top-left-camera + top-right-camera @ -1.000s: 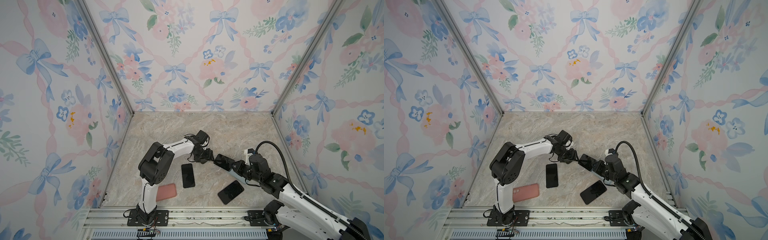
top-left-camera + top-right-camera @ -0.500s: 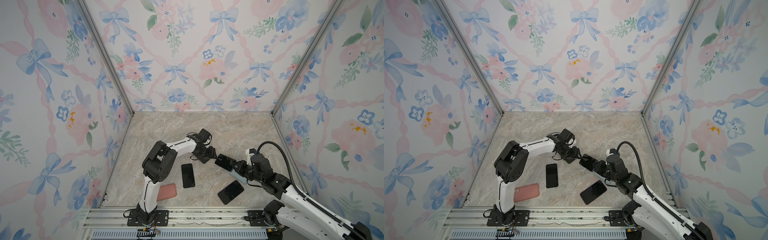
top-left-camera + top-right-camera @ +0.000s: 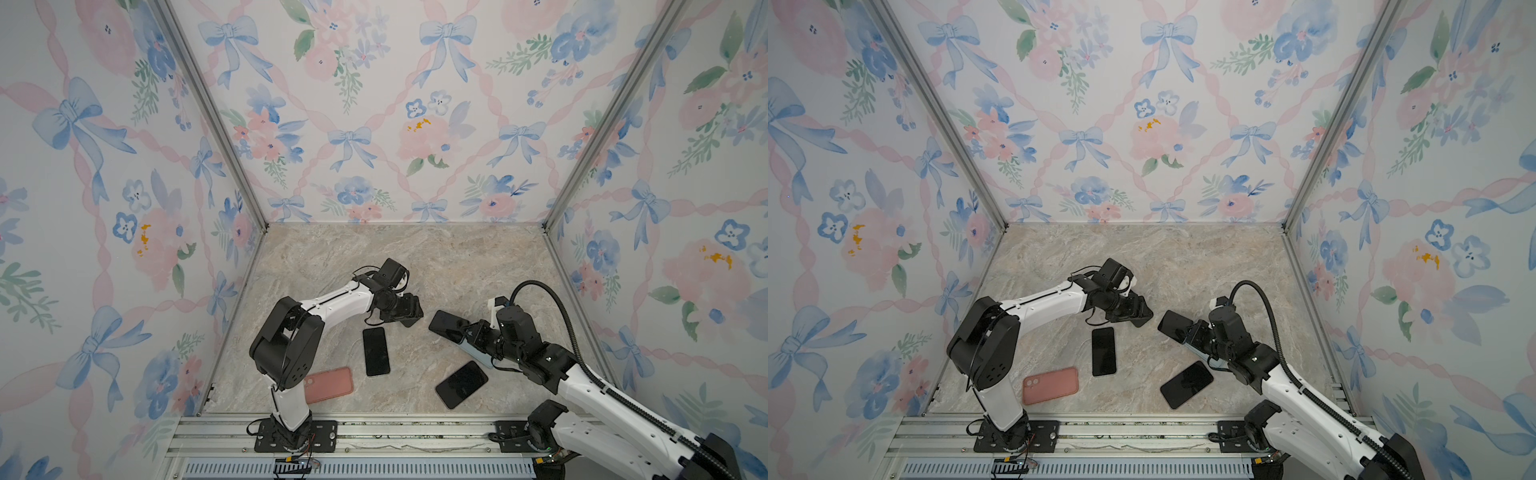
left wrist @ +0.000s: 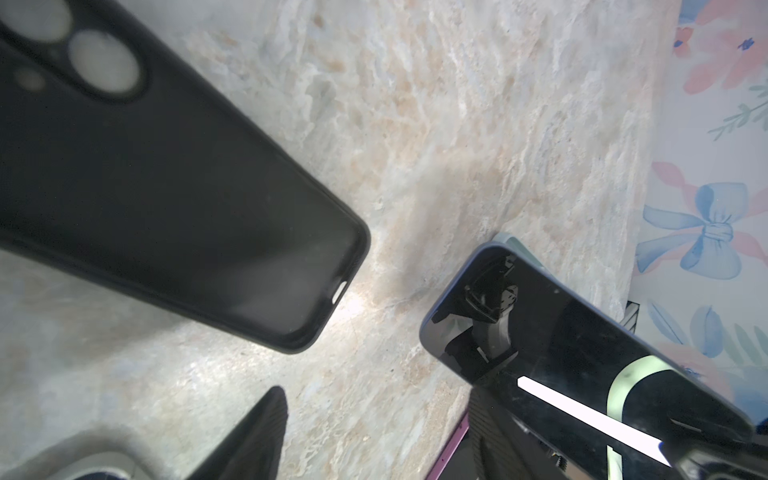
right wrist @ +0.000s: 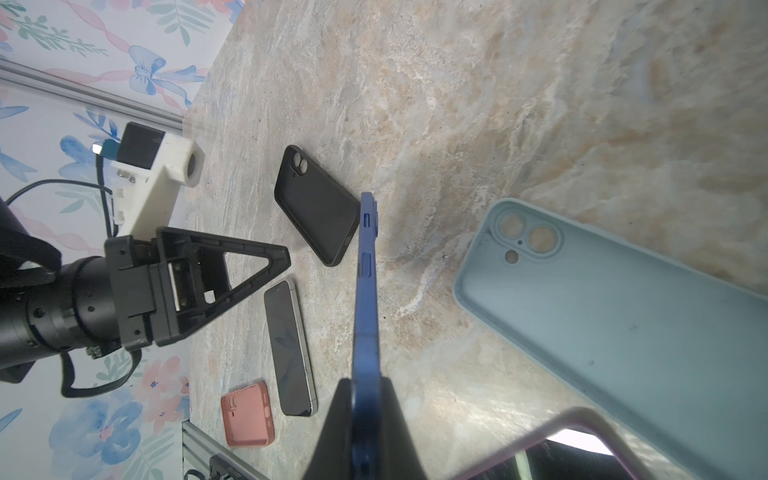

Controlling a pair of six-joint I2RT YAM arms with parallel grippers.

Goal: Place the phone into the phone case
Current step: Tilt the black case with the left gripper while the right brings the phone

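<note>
- Marble-patterned tabletop [image 3: 415, 257] sits inside flowered walls, with both arm bases along its near edge.
- The blue phone [image 5: 365, 299] is off the surface, over the right half of the tabletop. The right gripper [image 5: 365, 386] is clamped on its lower end, and it is turned edge-on to that wrist camera.
- Step in hand, as I judge it: carrying the phone to a case; nothing is seated yet.
- The pale blue case [image 5: 602, 324] lies flat and open side up, just beside and partly under the phone, toward the right edge. It is empty.
- The black case [image 5: 318, 208] lies open side up near the middle of the surface, also empty. The phone's free end points toward it.
- Which of the two cases is meant I cannot tell.
- The next move likely calls for laying the phone flat, screen up, squaring it with the case's rim and pressing the corners in.
- The left gripper [image 3: 411, 311] hovers by the black case with its fingers apart, holding nothing. It could steady a case.
- A second phone [image 3: 376, 351] lies screen up near the middle, and a purple-rimmed phone [image 3: 461, 384] lies toward the near edge.
- The pink case [image 3: 328, 384] lies near the left end of the near edge. What is in it I cannot tell.
</note>
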